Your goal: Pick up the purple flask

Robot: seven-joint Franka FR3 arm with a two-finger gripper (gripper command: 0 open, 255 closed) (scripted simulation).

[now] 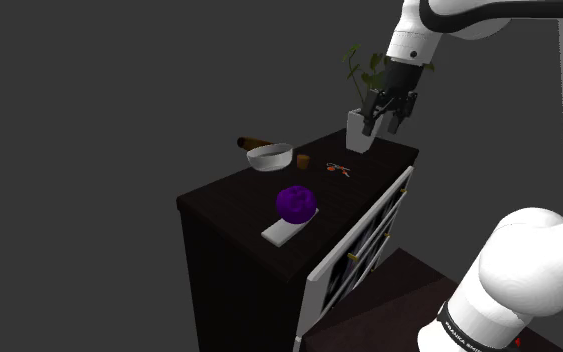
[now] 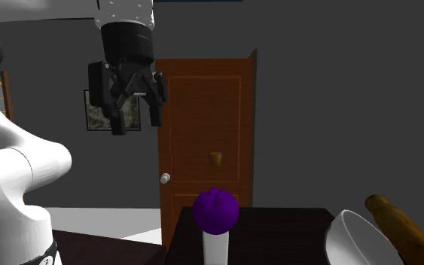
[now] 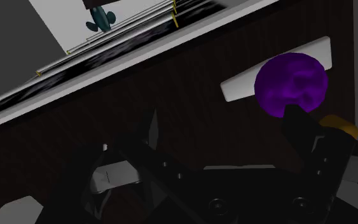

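The purple flask [image 1: 296, 203] is a round purple body resting on a white flat piece [image 1: 281, 232], near the front edge of a dark cabinet top [image 1: 239, 200]. My gripper [image 1: 389, 125] hangs high above the cabinet's far end, close to a potted plant, well apart from the flask. In the second exterior view the gripper [image 2: 135, 120] is up and to the left of the flask [image 2: 216, 211], fingers apart and nothing between them. In the wrist view the flask [image 3: 292, 84] lies just beyond the right fingertip [image 3: 301, 124], off the gap's centre line.
A white bowl [image 1: 270, 157], a brown rolling pin [image 1: 254, 141] and glasses [image 1: 339, 170] lie on the cabinet's far half. A plant in a white pot [image 1: 359, 125] stands beside the gripper. The cabinet's white drawers [image 1: 359, 245] face the stand. A brown door [image 2: 206, 128] is behind.
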